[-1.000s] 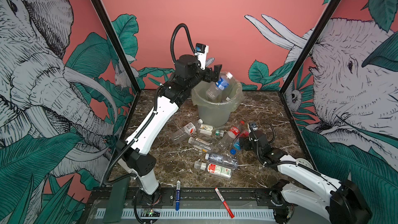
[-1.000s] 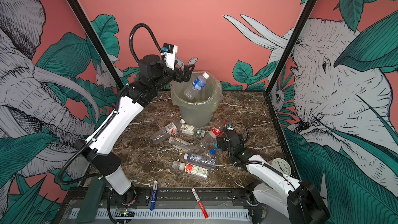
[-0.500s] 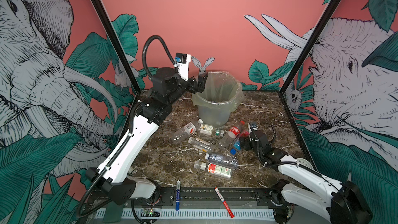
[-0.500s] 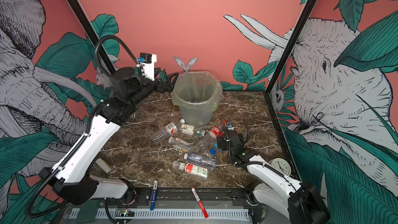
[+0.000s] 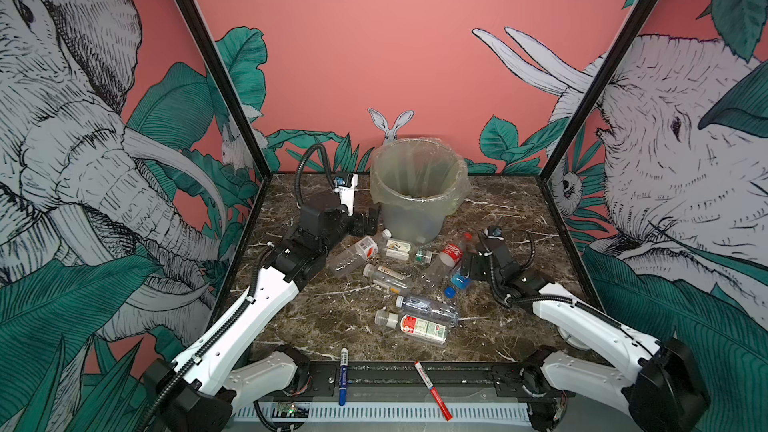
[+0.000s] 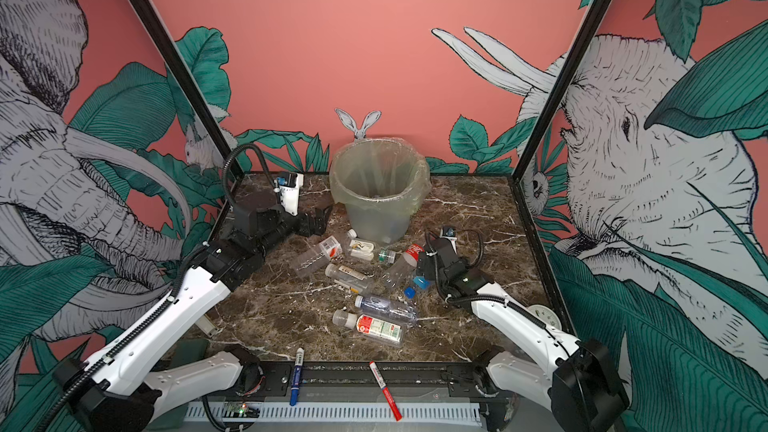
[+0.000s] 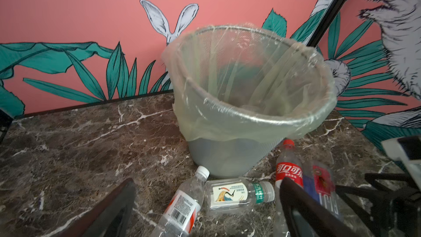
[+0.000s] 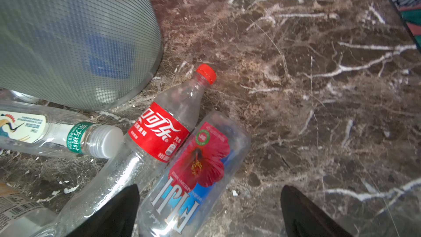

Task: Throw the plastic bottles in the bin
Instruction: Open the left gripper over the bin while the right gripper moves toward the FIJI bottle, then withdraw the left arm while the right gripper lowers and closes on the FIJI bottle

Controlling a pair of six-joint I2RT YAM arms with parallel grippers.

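In both top views the left arm runs from the lower left corner diagonally up to the centre. The left gripper hangs low just left of the bin, jaws spread, nothing in them. The right arm comes from the lower right corner, folds at the elbow and points left. The right gripper sits at the right edge of the plastic bottles, which lie scattered on the marble table at frame centre, just below the upright bin. A blue marker pen and a red marker pen lie on the black rail at bottom centre. Labels here are too small to read.

The left wrist view looks between two wide-apart black fingers at the bin's bag-lined rim. Near the bin's foot lie four bottles:
- a white-capped barcode bottle
- a crane-label bottle with a green neck band
- a red-capped Coca-Cola bottle lettered in Chinese
- a Fiji bottle

The right wrist view shows that gripper released too, its fingers far apart. The Fiji bottle, reading "FIJI" under a red hibiscus, lies between them unclamped, flank to flank with the Coca-Cola bottle. The crane-label bottle's white cap touches the Coca-Cola bottle. A blue shape shows through the bin's gridded wall.
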